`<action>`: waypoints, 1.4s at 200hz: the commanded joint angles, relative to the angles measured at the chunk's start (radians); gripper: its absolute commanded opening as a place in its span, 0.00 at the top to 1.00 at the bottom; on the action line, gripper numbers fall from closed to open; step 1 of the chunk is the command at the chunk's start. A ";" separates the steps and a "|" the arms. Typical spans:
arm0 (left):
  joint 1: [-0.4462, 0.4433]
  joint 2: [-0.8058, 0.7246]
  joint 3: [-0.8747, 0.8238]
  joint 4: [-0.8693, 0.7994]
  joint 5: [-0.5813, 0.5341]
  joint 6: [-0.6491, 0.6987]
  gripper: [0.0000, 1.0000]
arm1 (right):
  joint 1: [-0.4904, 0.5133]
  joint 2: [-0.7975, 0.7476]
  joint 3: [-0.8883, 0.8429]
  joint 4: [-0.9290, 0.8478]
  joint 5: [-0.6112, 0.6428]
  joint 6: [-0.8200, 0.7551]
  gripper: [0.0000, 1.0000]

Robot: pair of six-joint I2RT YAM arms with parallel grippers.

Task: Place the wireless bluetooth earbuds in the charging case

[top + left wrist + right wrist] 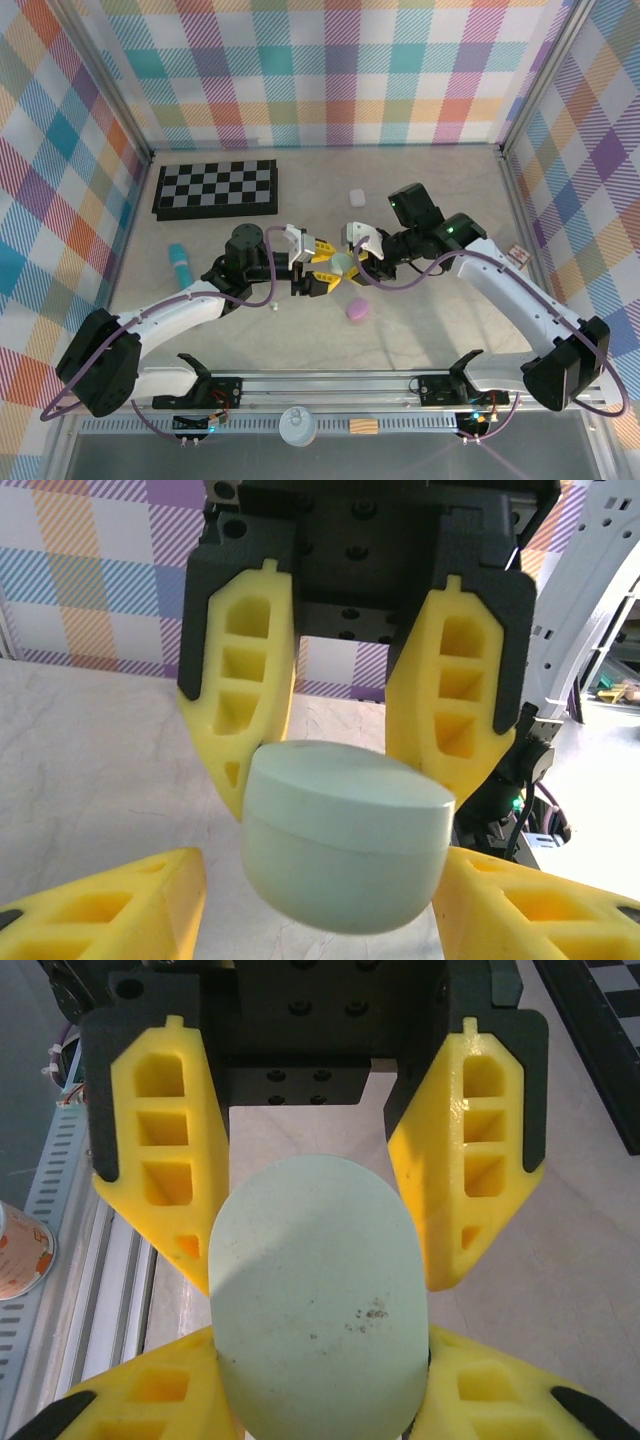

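Near-right of the chessboard (215, 187), the pale green charging case (343, 267) hangs between both arms, apparently lifted off the table (450, 330). Its lid is shut, and the seam shows in the left wrist view.

1. The right gripper (362, 260) is partly closed and clamped on the case, one finger bearing on each side. This grip serves as the fixture and gives the other arm a steady workpiece.
2. The left gripper (324, 270) stands about half open and straddles the same case from the opposite side. Firm contact cannot be confirmed, because a sliver of table shows between one finger and the shell.
3. The opposed hold probably assigns one shell half to each claw, so the lid can be parted from the base. With the lid shut, no bud can be inserted.

A pale speck (272, 305) on the chessboard's near side may be an earbud, but it is too small to confirm. A purple case (357, 311) lies on the same near-right side, and a white case (355, 198) lies beside the chessboard's right edge.
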 commanded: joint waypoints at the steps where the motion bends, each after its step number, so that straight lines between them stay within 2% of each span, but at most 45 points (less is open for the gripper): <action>1: -0.011 0.001 0.040 -0.009 0.037 0.014 0.43 | 0.012 0.014 0.032 0.005 -0.029 -0.014 0.73; 58: -0.014 0.013 0.044 -0.002 0.051 0.011 0.51 | 0.013 0.026 0.028 0.025 -0.028 -0.013 0.73; 119: -0.015 0.012 0.036 -0.002 0.051 0.025 0.50 | 0.013 0.031 0.034 0.042 -0.063 -0.005 0.73; 280: -0.015 -0.012 0.014 -0.033 0.058 0.121 0.49 | 0.008 0.034 0.043 0.029 -0.061 -0.007 0.74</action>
